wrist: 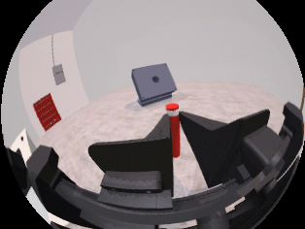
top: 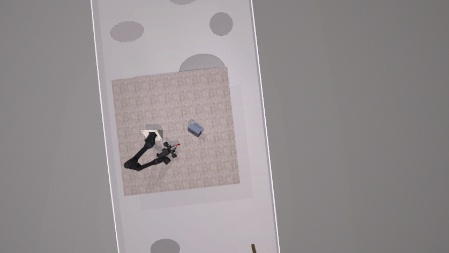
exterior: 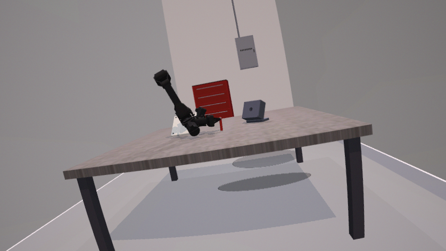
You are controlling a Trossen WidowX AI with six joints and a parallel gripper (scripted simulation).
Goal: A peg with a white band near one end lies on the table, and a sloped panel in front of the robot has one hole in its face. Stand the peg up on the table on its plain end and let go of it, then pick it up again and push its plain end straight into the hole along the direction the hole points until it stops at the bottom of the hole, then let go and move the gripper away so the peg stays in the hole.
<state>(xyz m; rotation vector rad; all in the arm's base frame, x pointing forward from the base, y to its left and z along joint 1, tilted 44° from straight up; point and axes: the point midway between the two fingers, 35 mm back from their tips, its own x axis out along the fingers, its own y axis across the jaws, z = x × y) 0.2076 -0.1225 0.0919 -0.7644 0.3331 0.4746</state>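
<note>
Table (exterior: 280,131): I'm watching the peg (wrist: 173,137) standing upright, box (wrist: 153,82) at twelve o'clock.
Gripper (wrist: 176,152): I'm pinching the peg high.
Handling: I'm judging it stiff, light, slippery; gripping near the banded top.

The square table top (exterior: 280,131) looks like matt wood grain; the grey sloped panel block (exterior: 253,109) and black gripper (wrist: 176,149) look smooth, matt.

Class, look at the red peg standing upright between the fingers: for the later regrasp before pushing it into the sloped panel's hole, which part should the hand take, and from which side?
Probably the upper shaft of the red peg, near its banded top. The hand should come level from the robot's side, one finger on each flank. The peg is slim and upright, and its lower plain end must stay free to enter the hole in the sloped panel.
</note>
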